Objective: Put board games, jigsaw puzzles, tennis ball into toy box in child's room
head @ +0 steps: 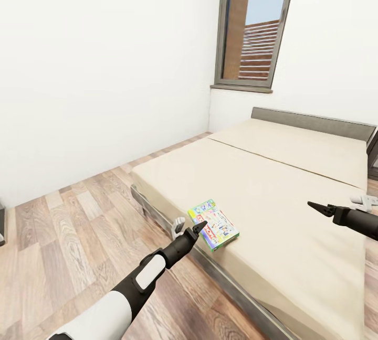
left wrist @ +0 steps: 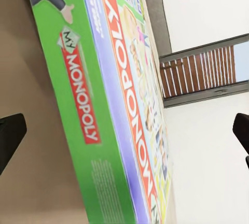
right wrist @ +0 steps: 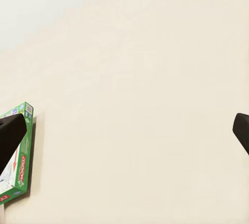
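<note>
We see board game (head: 213, 224) lying flat near mattress edge of bed (head: 294, 172), lower centre of head view; left gripper (head: 200, 226) at its near edge, jaws spread wide, lined up for grasp; right gripper (head: 318, 208) parted, empty, at right; no container visible, we judge nothing stowed

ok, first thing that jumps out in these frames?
The Monopoly box, bright green and red, lying flat near the bed's front edge. The left end effector sits right at its near edge, open, while the right end effector hangs over bare mattress further right. Behind, a tall dark-framed window.
</note>
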Robot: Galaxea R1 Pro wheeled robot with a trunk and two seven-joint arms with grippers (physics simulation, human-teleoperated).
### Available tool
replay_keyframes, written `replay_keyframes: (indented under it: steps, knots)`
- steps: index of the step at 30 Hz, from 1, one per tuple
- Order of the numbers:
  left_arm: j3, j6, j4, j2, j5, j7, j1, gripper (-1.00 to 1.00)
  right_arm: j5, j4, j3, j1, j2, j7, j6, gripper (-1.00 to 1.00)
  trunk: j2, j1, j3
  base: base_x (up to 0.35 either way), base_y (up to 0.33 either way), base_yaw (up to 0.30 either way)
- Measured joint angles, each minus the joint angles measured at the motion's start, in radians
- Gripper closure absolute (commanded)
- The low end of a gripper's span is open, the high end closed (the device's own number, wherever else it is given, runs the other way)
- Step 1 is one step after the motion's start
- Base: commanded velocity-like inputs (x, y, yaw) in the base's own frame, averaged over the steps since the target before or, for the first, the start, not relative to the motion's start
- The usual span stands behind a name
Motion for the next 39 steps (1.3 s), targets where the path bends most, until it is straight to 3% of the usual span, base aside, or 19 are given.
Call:
replay_keyframes:
  steps: [39]
  knots:
    - [-0.001, 0.0, 0.002, 0.0, -0.001, 0.005, 0.001, -1.0, -0.003, 0.001, -0.001, 0.0, 0.0, 0.0, 0.0, -1.0, 0.0, 0.0, 0.0, 0.0, 0.0, -0.001]
